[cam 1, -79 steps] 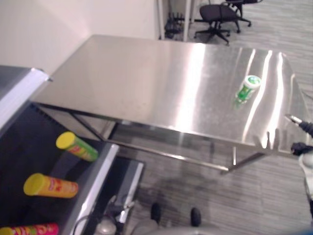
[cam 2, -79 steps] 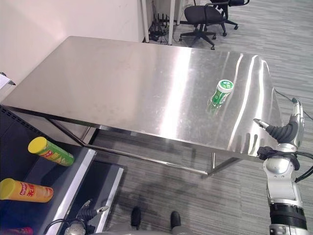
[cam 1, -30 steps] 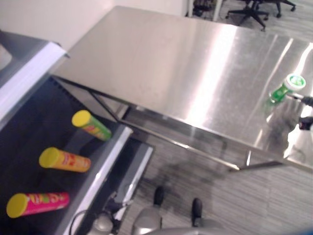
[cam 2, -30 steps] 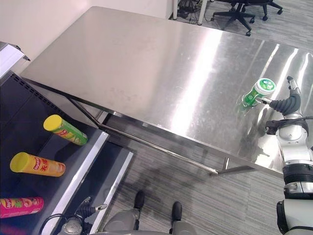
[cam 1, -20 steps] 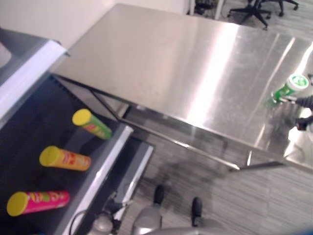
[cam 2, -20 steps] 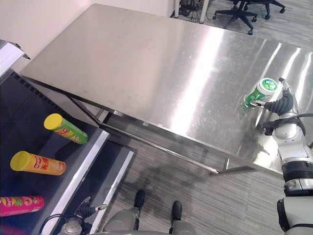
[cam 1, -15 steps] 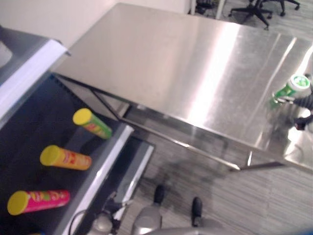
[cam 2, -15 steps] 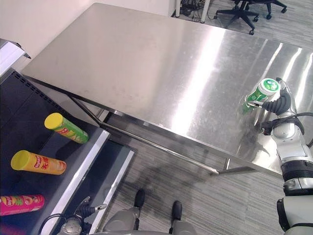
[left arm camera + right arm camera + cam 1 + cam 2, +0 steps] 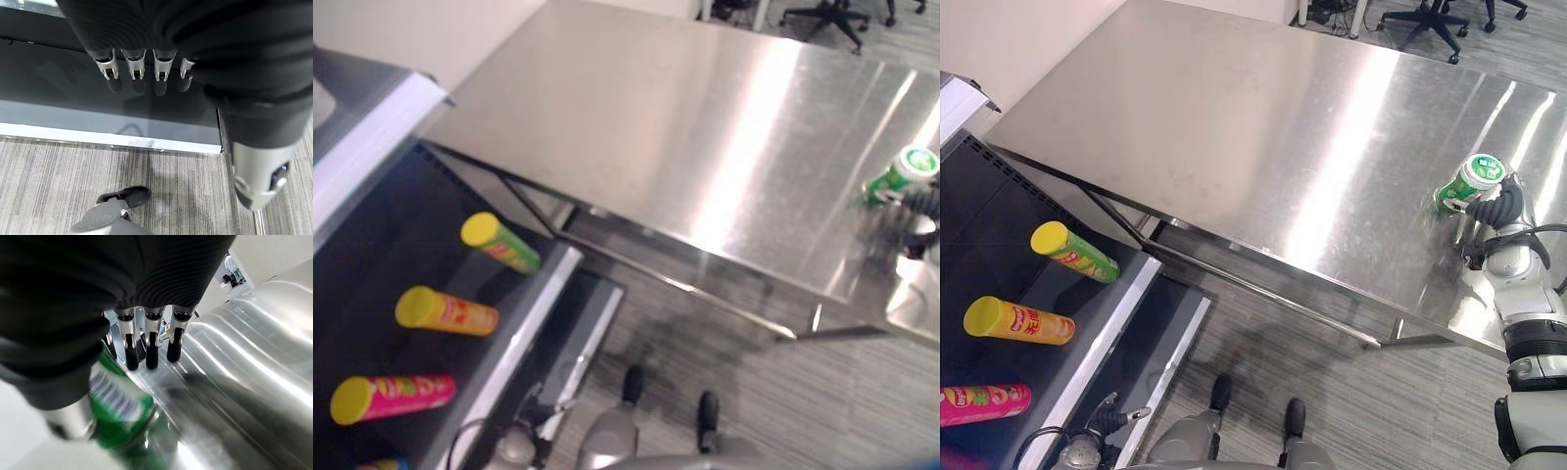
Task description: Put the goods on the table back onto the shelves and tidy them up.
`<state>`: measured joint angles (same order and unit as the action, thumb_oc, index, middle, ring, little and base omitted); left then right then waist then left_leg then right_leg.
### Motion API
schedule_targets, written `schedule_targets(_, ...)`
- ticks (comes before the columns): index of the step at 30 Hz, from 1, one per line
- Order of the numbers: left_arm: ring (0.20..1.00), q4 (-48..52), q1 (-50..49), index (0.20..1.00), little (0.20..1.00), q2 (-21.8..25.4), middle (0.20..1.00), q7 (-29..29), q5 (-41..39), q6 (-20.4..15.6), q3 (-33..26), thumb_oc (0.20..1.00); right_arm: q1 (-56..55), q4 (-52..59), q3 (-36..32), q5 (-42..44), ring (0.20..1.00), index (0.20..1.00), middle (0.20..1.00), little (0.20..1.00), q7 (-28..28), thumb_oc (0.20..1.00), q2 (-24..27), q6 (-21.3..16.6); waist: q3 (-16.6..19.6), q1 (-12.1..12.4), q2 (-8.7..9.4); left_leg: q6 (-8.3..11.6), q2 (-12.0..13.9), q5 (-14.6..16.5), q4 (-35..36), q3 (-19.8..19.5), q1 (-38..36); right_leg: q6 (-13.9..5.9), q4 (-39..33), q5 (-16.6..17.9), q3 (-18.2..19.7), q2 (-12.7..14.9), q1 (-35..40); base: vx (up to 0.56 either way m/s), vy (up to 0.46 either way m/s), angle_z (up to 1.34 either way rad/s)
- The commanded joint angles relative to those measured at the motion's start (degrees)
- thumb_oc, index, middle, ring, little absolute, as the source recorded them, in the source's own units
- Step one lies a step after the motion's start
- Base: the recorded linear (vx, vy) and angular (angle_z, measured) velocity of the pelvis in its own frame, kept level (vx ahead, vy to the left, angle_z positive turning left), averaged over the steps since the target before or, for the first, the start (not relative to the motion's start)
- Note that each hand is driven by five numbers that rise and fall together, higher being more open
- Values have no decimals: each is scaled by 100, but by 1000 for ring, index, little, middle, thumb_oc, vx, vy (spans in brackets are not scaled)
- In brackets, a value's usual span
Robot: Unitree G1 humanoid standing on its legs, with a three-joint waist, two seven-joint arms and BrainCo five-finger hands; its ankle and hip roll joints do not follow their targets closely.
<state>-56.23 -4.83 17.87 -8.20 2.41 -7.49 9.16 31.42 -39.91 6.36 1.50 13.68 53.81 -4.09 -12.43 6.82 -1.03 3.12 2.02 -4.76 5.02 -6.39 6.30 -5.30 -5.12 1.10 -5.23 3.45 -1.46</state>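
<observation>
While the green can [image 9: 1466, 183] stands upright on table [image 9: 1234, 137], right hand [image 9: 1498, 208] beside it, fingers straight

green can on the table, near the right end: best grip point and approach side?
Grip the green can round its mid-body, below the white lid, coming from the robot's right. It stands upright with the lid end up, so the round side offers opposing faces for thumb and fingers. The right hand is already alongside it; whether the fingers have closed is unclear.
</observation>
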Motion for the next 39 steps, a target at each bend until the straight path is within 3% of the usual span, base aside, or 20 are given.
schedule_targets(1,1000,-73,299,1000,1000,308,1000,-131,20,-96,284,1000,678,318,204,-154,200,200,200,200,298,200,367,-97,16,248,170,380,337,836,-260,288,-385,-760,575,-819,-283,537,-93,0,0,0)
schedule_targets(14,1000,-66,299,1000,1000,241,1000,-155,13,-51,156,1000,96,997,-343,-203,200,200,200,200,438,200,139,-148,49,197,155,369,344,863,-254,299,-455,-749,553,-837,-298,531,-10,0,0,0)
schedule_targets(23,1000,-18,315,1000,1000,211,1000,-167,95,-29,-15,1000,-566,2428,-1173,-237,200,200,200,200,650,200,-212,-399,110,117,140,353,353,907,-248,331,-553,-737,559,-867,-290,535,63,1,-1,0)
schedule_targets(25,1000,56,318,1000,1000,244,1000,-133,134,-37,-101,1000,-705,3194,-1385,194,200,200,200,200,398,200,-440,-722,168,82,132,351,366,925,-244,353,-621,-730,561,-872,-284,540,114,0,0,0)
schedule_targets(29,1000,108,289,1000,1000,304,1000,-49,169,-63,-161,1000,-736,3608,-1413,721,200,200,200,200,3,200,-556,-949,207,83,139,363,375,927,-238,377,-676,-729,554,-875,-289,541,172,0,0,0)
schedule_targets(39,1000,166,152,1000,1000,329,1000,101,132,-79,-303,1000,-512,4092,-1347,2166,200,200,200,200,-725,200,-958,-1280,429,201,132,381,372,944,-246,407,-798,-729,583,-876,-398,577,321,0,0,0)
